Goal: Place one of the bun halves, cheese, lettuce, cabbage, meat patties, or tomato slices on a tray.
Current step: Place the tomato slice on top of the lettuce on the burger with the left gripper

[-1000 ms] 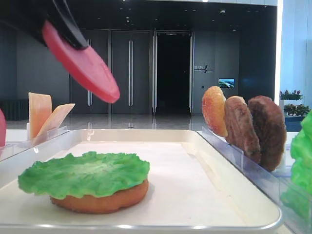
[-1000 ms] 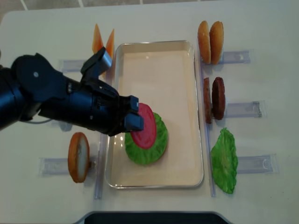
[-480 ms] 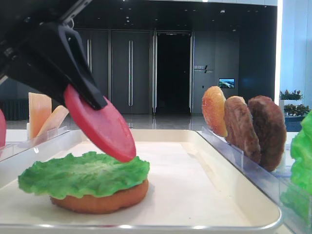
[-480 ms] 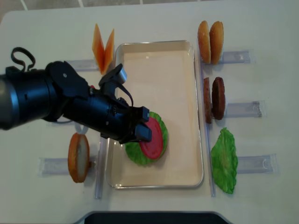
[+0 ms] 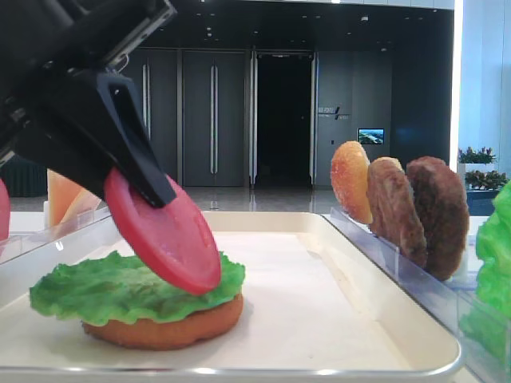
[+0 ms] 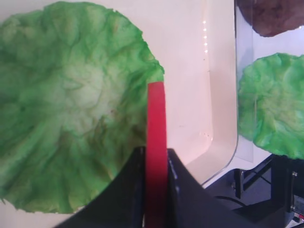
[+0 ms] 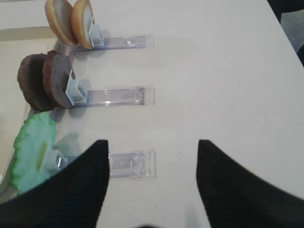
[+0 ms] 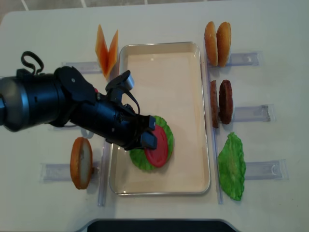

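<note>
The left gripper hides part of the tray's left rim in the overhead view, and its black body fills the upper left of the low side view, cutting off the cheese slices behind it. Its jaws are clamped on a tomato slice, which is tilted, its lower edge touching the lettuce leaf that lies on a bun half in the tray. The left wrist view shows the slice edge-on, a thin red band between the two black jaws, with the leaf's veins beneath; the bun is hidden there.

The right gripper appears in its own wrist view, jaws spread apart and holding nothing, above the white table beside a clear rack. That view also shows two meat patties and two bun halves standing on edge in racks, and a second lettuce leaf near the left edge.

Only the overhead view shows another bun half standing left of the tray. Only the low view shows the room: dark wall panels, tall doors, a small lit screen.
</note>
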Available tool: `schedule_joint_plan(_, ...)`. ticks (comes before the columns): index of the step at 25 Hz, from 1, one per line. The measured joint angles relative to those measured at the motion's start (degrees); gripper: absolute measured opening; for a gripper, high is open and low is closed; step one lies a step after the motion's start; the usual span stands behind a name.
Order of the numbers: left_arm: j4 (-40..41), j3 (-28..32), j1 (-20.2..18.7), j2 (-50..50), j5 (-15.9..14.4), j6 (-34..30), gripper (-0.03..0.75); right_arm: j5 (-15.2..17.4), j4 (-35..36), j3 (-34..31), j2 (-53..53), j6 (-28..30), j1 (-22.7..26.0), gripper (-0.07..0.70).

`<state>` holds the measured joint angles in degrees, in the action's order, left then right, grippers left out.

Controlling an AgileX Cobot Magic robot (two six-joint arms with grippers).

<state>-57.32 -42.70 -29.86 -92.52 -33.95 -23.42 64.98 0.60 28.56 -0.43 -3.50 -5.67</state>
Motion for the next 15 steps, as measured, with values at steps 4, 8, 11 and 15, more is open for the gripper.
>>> schedule_joint_plan(4, -0.2, 0.0, 0.0, -0.7, 0.2, -1.2, 0.054, 0.0, 0.0, 0.0, 0.0, 0.0, 0.0, 0.419)
schedule_joint_plan(8, -0.3, -0.1, 0.0, -1.0, 0.2, -2.6, 0.054, 0.0, 0.0, 0.0, 0.0, 0.0, 0.0, 0.419)
schedule_joint_plan(11, -0.3, -0.1, 0.0, -1.0, 0.2, -3.2, 0.054, 0.0, 0.0, 0.0, 0.0, 0.0, 0.0, 0.419)
schedule_joint_plan(15, -0.2, -0.1, 0.0, -1.0, 0.2, -3.7, 0.058, 0.0, 0.0, 0.0, 0.0, 0.0, 0.0, 0.419)
